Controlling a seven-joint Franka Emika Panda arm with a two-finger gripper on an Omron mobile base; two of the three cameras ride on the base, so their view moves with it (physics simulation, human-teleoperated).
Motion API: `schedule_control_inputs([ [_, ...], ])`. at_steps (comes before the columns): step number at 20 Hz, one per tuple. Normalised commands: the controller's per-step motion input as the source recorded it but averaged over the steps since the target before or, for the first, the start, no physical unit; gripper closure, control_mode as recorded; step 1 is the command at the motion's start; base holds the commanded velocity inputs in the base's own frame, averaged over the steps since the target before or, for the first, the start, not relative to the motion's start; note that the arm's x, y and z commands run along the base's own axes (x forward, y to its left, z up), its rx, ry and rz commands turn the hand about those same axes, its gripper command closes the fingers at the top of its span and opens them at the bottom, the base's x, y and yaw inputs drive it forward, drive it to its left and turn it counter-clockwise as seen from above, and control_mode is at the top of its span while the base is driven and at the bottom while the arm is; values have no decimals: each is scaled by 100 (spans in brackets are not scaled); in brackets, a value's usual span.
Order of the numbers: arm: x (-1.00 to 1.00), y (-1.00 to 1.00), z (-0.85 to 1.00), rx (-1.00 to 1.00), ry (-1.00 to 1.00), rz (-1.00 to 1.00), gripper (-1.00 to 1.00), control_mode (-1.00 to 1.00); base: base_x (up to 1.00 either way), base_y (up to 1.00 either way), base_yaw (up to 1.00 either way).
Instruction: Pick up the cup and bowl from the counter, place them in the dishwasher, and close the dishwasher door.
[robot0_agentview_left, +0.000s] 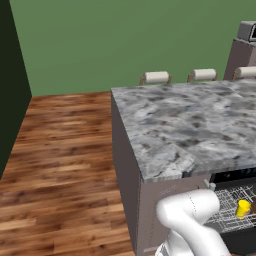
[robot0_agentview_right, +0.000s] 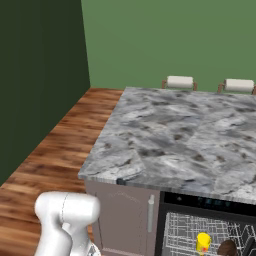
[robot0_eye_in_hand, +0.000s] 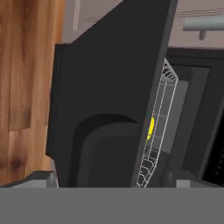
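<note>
The yellow cup (robot0_agentview_right: 203, 243) stands in the dishwasher's wire rack (robot0_agentview_right: 182, 235), with the dark brown bowl (robot0_agentview_right: 228, 248) just to its right. From the left base view the cup (robot0_agentview_left: 243, 208) shows in the rack (robot0_agentview_left: 231, 207) under the black control strip (robot0_agentview_left: 235, 175). The dishwasher door (robot0_eye_in_hand: 109, 87) is a dark panel, partly raised and close in front of the hand. Past its edge show the rack (robot0_eye_in_hand: 161, 118) and a sliver of the cup (robot0_eye_in_hand: 150, 127). My gripper (robot0_eye_in_hand: 113, 179) is open, its fingertips (robot0_eye_in_hand: 41, 177) wide apart beside the door, holding nothing.
The marbled counter (robot0_agentview_left: 190, 125) spans the island, with light stools (robot0_agentview_left: 156, 77) behind it. Wooden floor (robot0_agentview_left: 60, 165) lies to the left, by a dark wall. A grey cabinet front with a bar handle (robot0_agentview_right: 151, 212) sits left of the dishwasher.
</note>
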Motion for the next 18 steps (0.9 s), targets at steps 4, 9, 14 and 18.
schedule_control_inputs([
  [4, 0, -26, -55, -6, -8, 0, -100, -100, 0, 0, 0],
  [9, 0, -25, -60, -7, -9, 0, -100, -100, 0, 0, 0],
  [14, 0, -24, -74, -9, -8, 0, -100, -100, 0, 0, 0],
  [18, -1, -22, -81, -9, -10, 0, -100, -100, 0, 0, 0],
])
